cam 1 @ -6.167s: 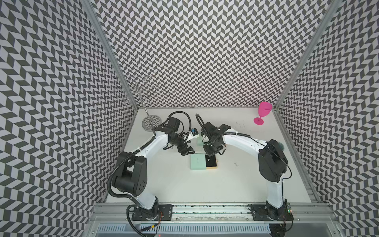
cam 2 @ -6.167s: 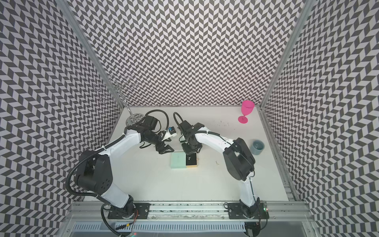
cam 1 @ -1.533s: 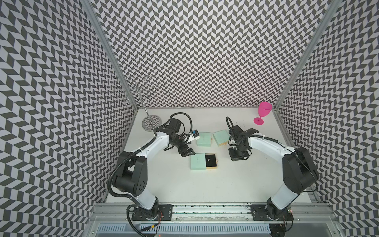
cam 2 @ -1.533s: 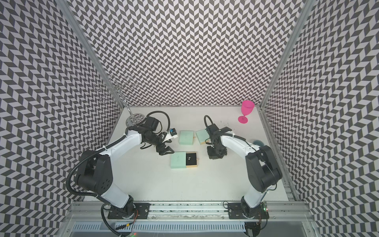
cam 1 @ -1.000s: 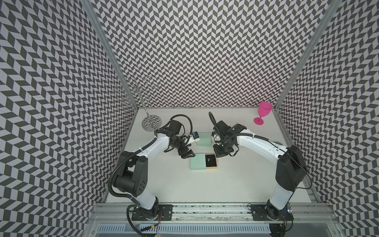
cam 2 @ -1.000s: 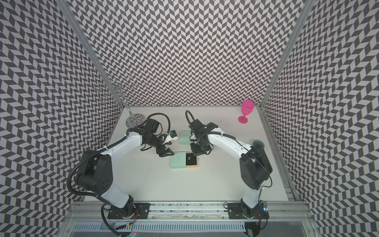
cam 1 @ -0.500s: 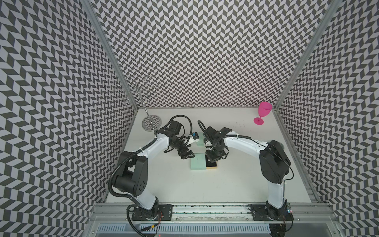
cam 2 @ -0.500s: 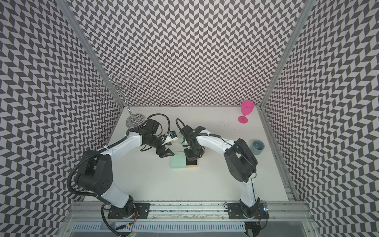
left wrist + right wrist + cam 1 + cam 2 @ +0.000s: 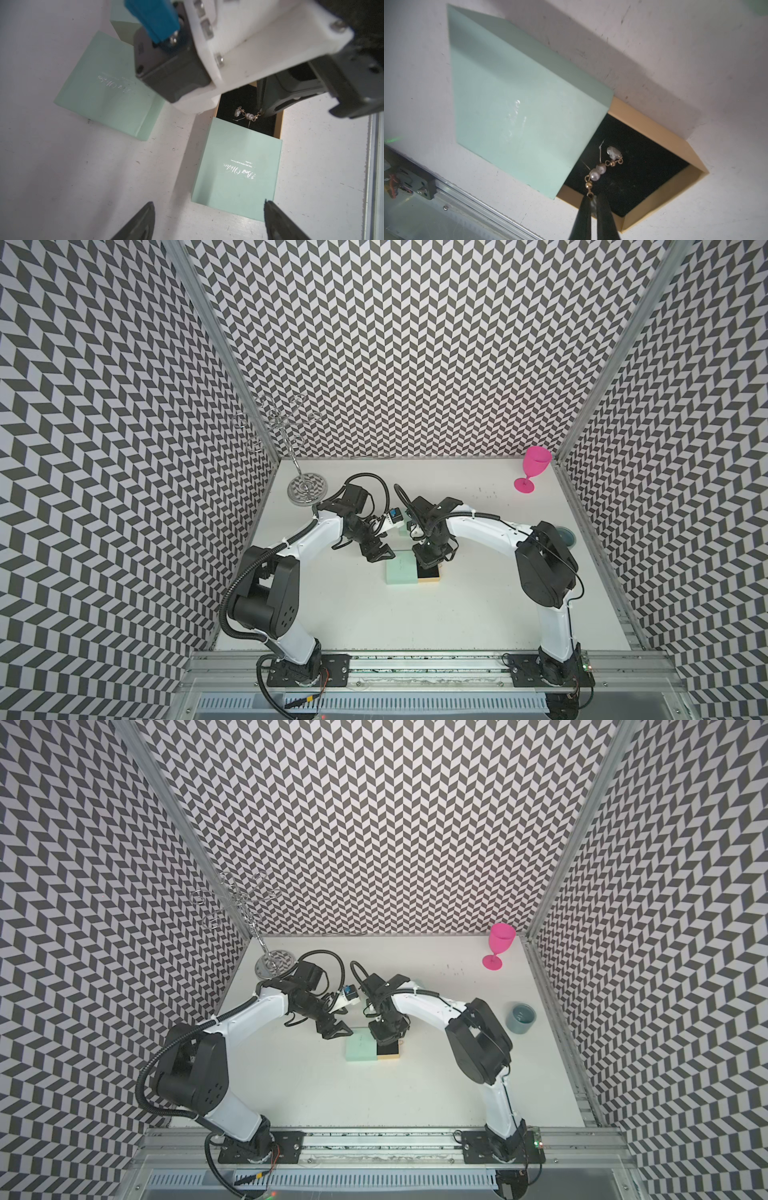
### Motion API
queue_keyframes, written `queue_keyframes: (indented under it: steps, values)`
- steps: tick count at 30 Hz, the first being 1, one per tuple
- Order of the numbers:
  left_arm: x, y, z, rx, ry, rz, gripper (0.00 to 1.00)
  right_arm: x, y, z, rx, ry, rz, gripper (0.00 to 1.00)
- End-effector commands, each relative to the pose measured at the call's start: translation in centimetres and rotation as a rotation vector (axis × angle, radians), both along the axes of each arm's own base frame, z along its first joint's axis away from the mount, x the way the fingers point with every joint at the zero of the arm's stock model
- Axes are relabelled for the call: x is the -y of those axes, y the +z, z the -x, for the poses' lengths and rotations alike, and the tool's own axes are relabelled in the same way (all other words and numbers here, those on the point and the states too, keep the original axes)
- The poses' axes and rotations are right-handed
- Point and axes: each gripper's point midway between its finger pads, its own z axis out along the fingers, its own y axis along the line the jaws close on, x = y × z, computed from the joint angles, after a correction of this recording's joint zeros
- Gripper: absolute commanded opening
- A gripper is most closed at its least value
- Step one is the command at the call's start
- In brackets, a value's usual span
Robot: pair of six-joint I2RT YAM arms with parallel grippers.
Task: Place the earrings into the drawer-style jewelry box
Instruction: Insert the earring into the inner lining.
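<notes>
The earrings are right over the open drawer of the jewelry box, a short strand of pale beads and gold links stretched above the black lining; whether it touches the lining, I cannot tell. The right tool has its fingers pressed together on the strand's end link, tip pointing down into the drawer. The right arm reaches from its base at the near right, elbow high, white forearm angling in to the middle of the worktop, wrist bent steeply down. The left arm mirrors it from the near left, forearm slanting inward. The left tool hangs just beside the mint sleeve's far corner, fingers spread wide and gripping nothing, the sleeve's closed end lying below them in the left wrist view. A second mint box sits behind. A pink goblet stands in the far right corner, a wire stand in the far left
</notes>
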Motion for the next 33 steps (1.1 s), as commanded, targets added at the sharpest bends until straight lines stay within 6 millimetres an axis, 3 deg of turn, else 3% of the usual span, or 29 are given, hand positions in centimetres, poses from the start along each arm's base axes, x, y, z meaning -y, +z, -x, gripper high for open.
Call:
queue_keyframes:
  steps: [1,17,33]
  values:
    - [-0.1,1.0,0.1,0.032,-0.007,0.015,0.83,-0.1,-0.4,0.5,-0.011,0.031,0.007,0.07]
    - [-0.1,0.8,0.2,0.029,-0.008,0.013,0.83,0.9,-2.1,1.2,-0.026,0.039,0.047,0.08]
    - [-0.1,0.8,0.3,0.029,-0.008,0.015,0.83,0.1,-1.6,-0.1,0.015,0.038,0.036,0.13]
